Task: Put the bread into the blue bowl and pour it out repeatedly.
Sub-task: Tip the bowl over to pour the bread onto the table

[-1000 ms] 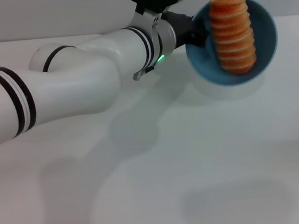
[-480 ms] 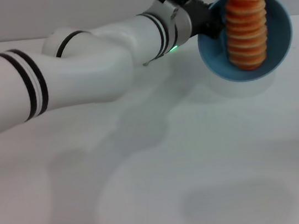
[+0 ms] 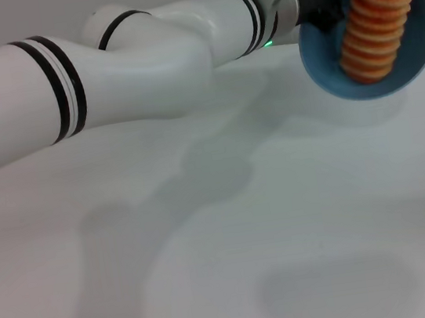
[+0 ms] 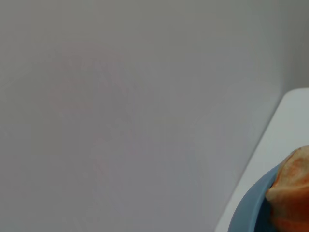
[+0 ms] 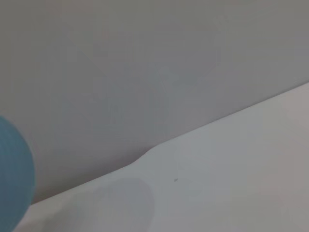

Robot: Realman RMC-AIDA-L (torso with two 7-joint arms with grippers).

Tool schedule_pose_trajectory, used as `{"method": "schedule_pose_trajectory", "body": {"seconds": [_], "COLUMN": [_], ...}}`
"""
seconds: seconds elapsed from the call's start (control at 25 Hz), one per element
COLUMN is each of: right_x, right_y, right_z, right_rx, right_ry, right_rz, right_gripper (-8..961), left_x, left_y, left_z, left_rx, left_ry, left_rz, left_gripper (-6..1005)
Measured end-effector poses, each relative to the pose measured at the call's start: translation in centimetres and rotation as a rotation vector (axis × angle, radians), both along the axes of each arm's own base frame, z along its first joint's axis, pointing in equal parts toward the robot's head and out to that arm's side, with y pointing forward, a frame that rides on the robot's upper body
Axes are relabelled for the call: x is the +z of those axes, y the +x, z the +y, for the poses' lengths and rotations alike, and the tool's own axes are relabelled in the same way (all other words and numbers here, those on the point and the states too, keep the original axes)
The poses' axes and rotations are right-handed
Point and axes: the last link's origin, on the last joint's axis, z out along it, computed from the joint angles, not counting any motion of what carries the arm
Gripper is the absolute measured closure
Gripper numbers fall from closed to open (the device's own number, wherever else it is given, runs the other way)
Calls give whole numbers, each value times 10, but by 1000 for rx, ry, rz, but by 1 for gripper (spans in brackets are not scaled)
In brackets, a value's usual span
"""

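Note:
The blue bowl (image 3: 421, 50) hangs above the white table at the far right of the head view, tipped so its opening faces me. The bread (image 3: 374, 25), orange-red with cream stripes, lies inside it, leaning to the right. My left gripper (image 3: 317, 11) is shut on the bowl's left rim, with the white left arm stretching across the view. The left wrist view shows a bit of the bowl's rim (image 4: 248, 215) and one end of the bread (image 4: 293, 193). A slice of the bowl's outside (image 5: 14, 169) shows in the right wrist view. My right gripper does not appear in any view.
The white table (image 3: 284, 220) spreads below the bowl, with soft shadows of arm and bowl on it. A grey wall (image 5: 145, 58) closes off the back.
The left arm has swung right and slightly up, carrying the bowl toward the right edge. The bread inside now leans more to the right.

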Motion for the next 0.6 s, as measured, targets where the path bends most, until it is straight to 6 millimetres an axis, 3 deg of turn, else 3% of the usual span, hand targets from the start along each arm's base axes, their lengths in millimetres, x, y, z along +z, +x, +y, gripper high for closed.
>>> {"method": "schedule_pose_trajectory", "body": {"seconds": [0.2, 0.6], "right_x": [0, 3], "right_y": [1, 1], "right_z": [0, 1], "right_rx": [-6, -15], "right_ry": [5, 52], "right_rz": [12, 53], "right_gripper": [390, 389], "left_x": [4, 6], "left_y": [8, 4], "left_z": [3, -3], "left_rx": [-82, -146], "left_ry": [43, 95], "left_rz": [12, -34], "left_gripper": [999, 1000]}}
